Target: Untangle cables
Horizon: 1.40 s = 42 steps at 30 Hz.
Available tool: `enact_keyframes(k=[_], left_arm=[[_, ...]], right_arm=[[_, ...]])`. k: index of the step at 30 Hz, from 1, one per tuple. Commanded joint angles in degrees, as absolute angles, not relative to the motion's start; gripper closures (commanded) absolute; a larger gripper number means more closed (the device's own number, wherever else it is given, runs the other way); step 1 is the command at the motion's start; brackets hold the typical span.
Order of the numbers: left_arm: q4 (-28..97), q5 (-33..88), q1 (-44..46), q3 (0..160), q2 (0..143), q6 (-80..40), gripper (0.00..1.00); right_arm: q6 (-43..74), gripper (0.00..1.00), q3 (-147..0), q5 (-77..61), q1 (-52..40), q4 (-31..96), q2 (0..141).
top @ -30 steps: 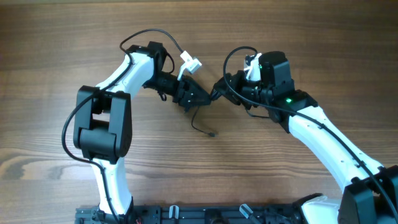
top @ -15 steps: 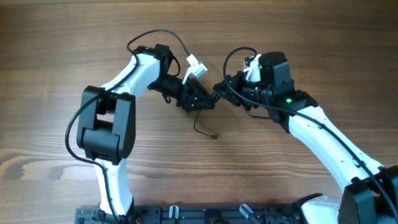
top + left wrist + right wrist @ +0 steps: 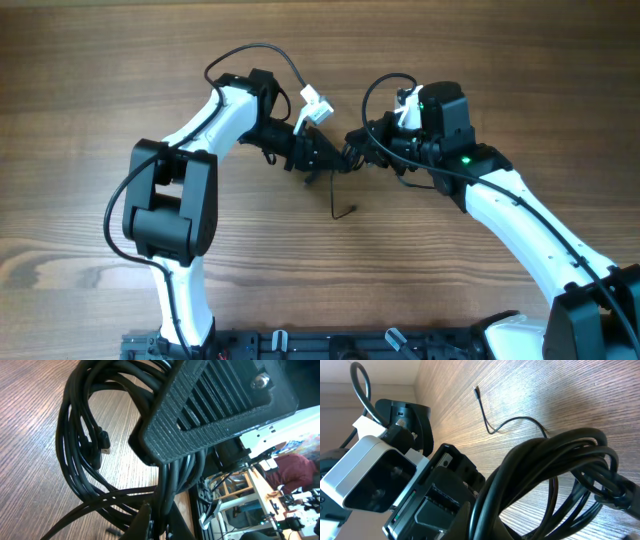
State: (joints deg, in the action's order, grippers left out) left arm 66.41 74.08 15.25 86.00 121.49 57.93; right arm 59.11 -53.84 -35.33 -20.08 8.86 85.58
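Overhead: the cables (image 3: 334, 190) are a small bunch of thin black cord, pinched up off the table (image 3: 480, 60) at centre, right where the two arms meet. One loose strand drops from the bunch toward me and ends in a small plug (image 3: 349, 209) on the wood. The left gripper (image 3: 328, 160) and right gripper (image 3: 356, 152) are nose to nose, both on the bunch. There's a white tab (image 3: 313, 104) on the left wrist, print too small to read, and a green light (image 3: 463, 160) on the right arm.

Left wrist: I see glossy black loops of the cables (image 3: 75, 460) stacked several deep, with one plug (image 3: 103, 442) hanging inside the loop. The ribbed finger (image 3: 210, 405) sits hard on the strands, jaws fully closed on them.

Right wrist: the same coil of the cables (image 3: 545, 465) fills the lower right, held above the wood. The loose strand (image 3: 505, 422) snakes across the table to its plug (image 3: 476, 391). The left wrist housing (image 3: 370, 475) is close on the left. My own fingers aren't clear in this view, but the claw is fully closed and the coil runs into it at the bottom centre.
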Motion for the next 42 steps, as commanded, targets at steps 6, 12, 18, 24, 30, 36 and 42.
enact_keyframes(k=[6,12,18,24,30,36,42], left_arm=[[66.6,73.8,10.3,86.1,120.4,56.1,0.96],[67.4,73.6,6.7,86.1,120.4,56.1,0.96],[68.4,75.0,5.7,86.1,120.4,56.2,0.96],[69.1,77.0,5.7,86.1,120.4,56.1,0.96],[69.5,77.1,5.7,86.1,120.4,56.1,0.96],[69.5,77.1,5.7,86.1,120.4,56.1,0.96],[69.5,77.1,5.7,86.1,120.4,56.1,0.96]], right_arm=[[49.5,0.39,-55.5,-41.9,-19.4,6.5,85.9],[42.3,0.37,-55.5,-49.9,-15.8,6.4,85.7],[33.0,0.49,-55.5,-49.2,-15.7,9.4,85.7],[32.9,0.69,-53.9,-39.6,-17.1,11.9,86.1],[28.3,0.68,-53.2,-34.3,-21.2,11.3,87.8],[28.3,0.69,-53.2,-29.6,-24.3,8.9,91.0],[28.5,0.68,-53.2,-29.6,-25.4,3.3,94.3]])
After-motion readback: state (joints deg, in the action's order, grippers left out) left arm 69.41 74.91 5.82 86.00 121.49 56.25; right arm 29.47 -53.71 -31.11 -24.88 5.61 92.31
